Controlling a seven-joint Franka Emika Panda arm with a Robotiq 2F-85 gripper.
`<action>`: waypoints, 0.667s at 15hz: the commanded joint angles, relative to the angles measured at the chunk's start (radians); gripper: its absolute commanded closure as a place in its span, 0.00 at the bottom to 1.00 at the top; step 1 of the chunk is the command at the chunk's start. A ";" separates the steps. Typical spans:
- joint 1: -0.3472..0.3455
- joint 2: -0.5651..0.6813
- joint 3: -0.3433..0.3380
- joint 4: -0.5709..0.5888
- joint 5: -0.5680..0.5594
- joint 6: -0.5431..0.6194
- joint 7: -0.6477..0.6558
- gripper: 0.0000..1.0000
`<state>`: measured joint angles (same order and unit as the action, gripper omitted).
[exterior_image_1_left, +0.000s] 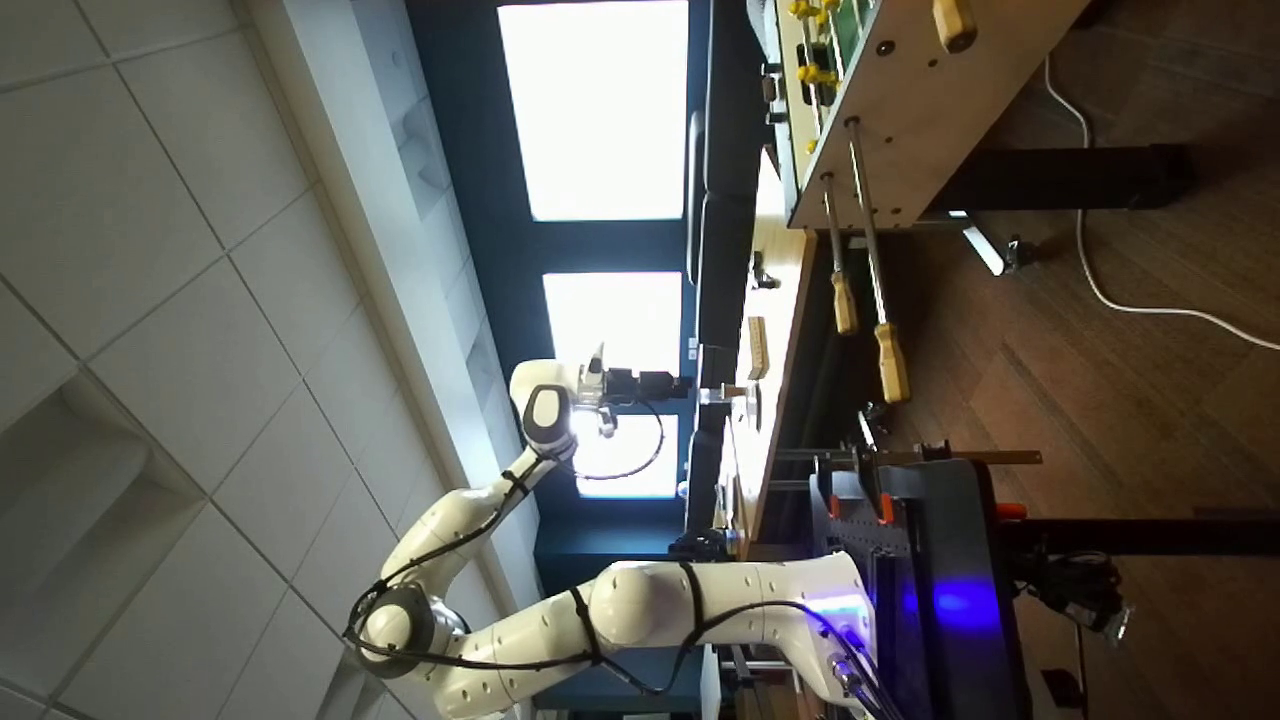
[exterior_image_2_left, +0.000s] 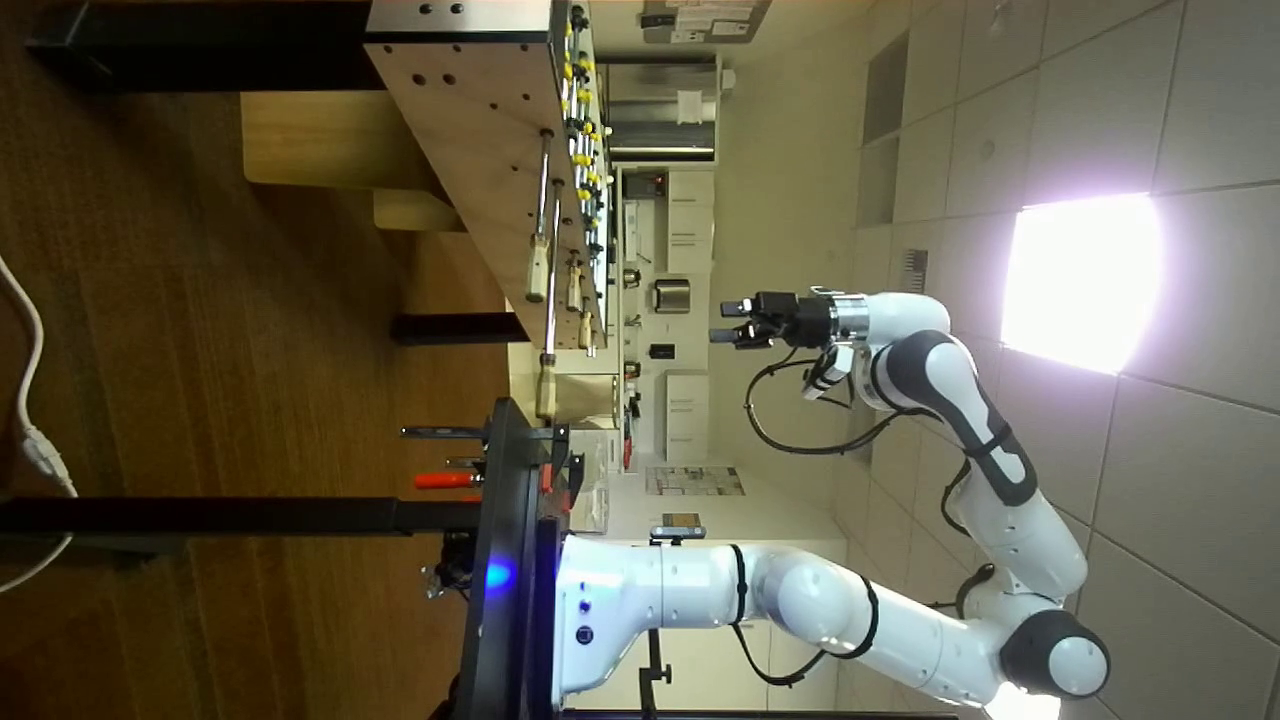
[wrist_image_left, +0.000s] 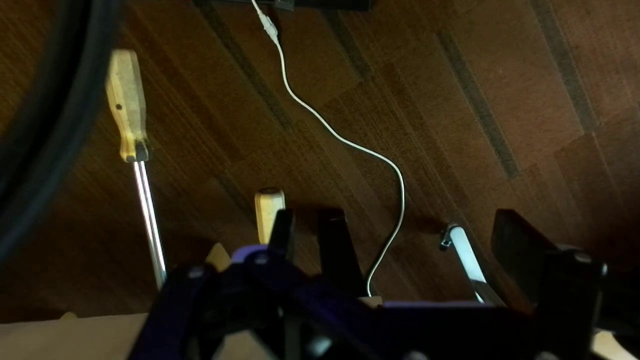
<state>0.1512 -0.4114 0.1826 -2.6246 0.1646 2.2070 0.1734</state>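
Hanging in an exterior view, the robot hand (exterior_image_1_left: 685, 386) has a wood handle (exterior_image_1_left: 893, 365) at its three o'clock. In an exterior view its fingers (exterior_image_2_left: 738, 309) are spread wide, the game table (exterior_image_2_left: 485, 135) at ten o'clock. The wrist view shows a wood handle (wrist_image_left: 126, 95) at ten o'clock, white cord (wrist_image_left: 345, 140) at eleven.

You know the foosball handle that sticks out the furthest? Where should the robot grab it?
Probably around the middle of the wooden handle, coming down from above with one jaw on each side. It lies about level at the end of a thinner rod, well out from the side of the foosball table. The open gripper already points down.
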 joint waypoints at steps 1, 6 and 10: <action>-0.004 0.054 -0.003 0.004 -0.013 0.072 0.004 0.00; 0.002 0.149 -0.083 0.028 0.035 0.066 -0.205 0.00; -0.008 0.214 -0.129 0.067 0.032 0.053 -0.344 0.00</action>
<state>0.1502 -0.2292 0.0763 -2.6202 0.1824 2.2849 -0.0884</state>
